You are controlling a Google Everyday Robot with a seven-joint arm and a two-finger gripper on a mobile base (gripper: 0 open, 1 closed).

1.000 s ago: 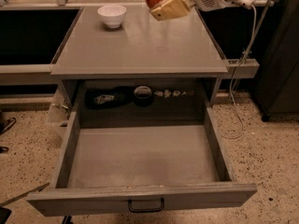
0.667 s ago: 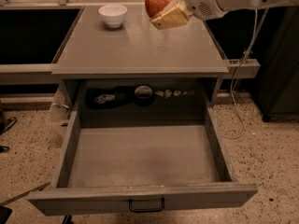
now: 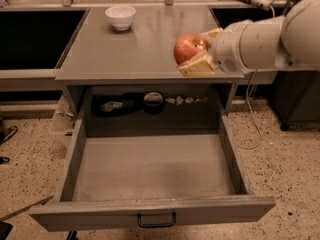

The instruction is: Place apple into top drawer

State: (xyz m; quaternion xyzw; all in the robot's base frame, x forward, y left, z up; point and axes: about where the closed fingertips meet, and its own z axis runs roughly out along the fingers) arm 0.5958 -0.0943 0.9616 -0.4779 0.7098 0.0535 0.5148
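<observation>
The red-orange apple (image 3: 188, 47) is held in my gripper (image 3: 196, 54), whose tan fingers (image 3: 198, 66) close around it from the right. The gripper hangs above the front right part of the grey tabletop (image 3: 130, 49), over the back edge of the drawer opening. The top drawer (image 3: 150, 174) is pulled fully open below, wide and shallow, its inside bare. Its front panel carries a small dark pull handle (image 3: 156, 220). My white arm (image 3: 265, 36) reaches in from the right.
A white bowl (image 3: 120, 17) stands at the back left of the tabletop. Dark objects and small items (image 3: 152, 101) lie on the shelf behind the drawer. A white cable (image 3: 252, 114) hangs at the right. Speckled floor surrounds the cabinet.
The gripper with the apple has come down and forward, from the tabletop's back right to over its front edge. The view has not shifted.
</observation>
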